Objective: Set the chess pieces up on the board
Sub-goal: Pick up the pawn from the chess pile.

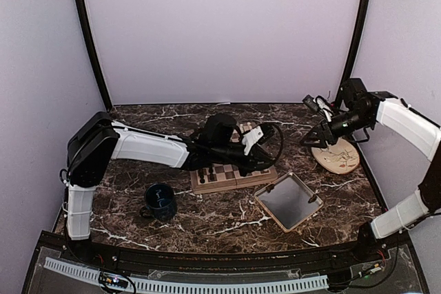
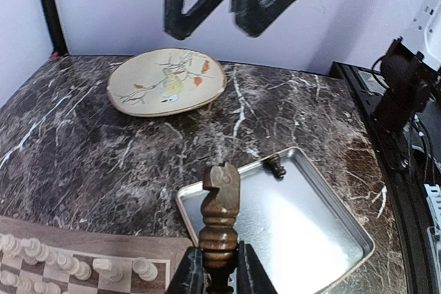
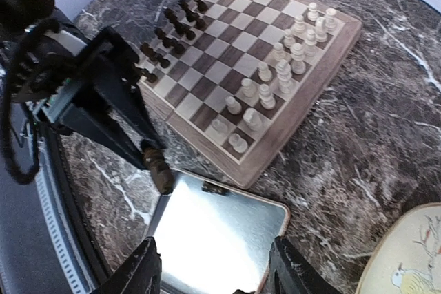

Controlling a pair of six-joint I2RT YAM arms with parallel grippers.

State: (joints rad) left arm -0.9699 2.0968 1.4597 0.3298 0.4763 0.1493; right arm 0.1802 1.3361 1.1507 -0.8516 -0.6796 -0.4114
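L arm point(image 1: 148, 148) stretched fwd, L grip point(image 2: 214, 270) pinching dk knight point(image 2: 220, 215) | R arm point(image 1: 406, 118) raised, R grip point(image 3: 219, 270) jaws apart

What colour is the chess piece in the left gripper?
Dark brown wood; the knight shows best in the left wrist view.

The left arm point(image 1: 148, 148), at nine o'clock in the overhead view, wears smooth white shells over its long links. These are joined by a bulky matte black shoulder housing point(image 1: 93, 151) and a black boxy motor housing point(image 1: 220, 129) further along. A white angular camera bracket point(image 1: 252, 138) sits at its wrist, with a thin black cable point(image 1: 278, 144) looping beside it. The right arm point(image 1: 408, 123), at three o'clock, repeats the scheme: white shells, black wrist joints point(image 1: 353, 105) and short dark wires point(image 1: 313, 103) near the tip. Both pairs of jaws are matte black. The right jaws, seen at twelve o'clock from the left wrist, are skeletal triangular trusses with diagonal struts.
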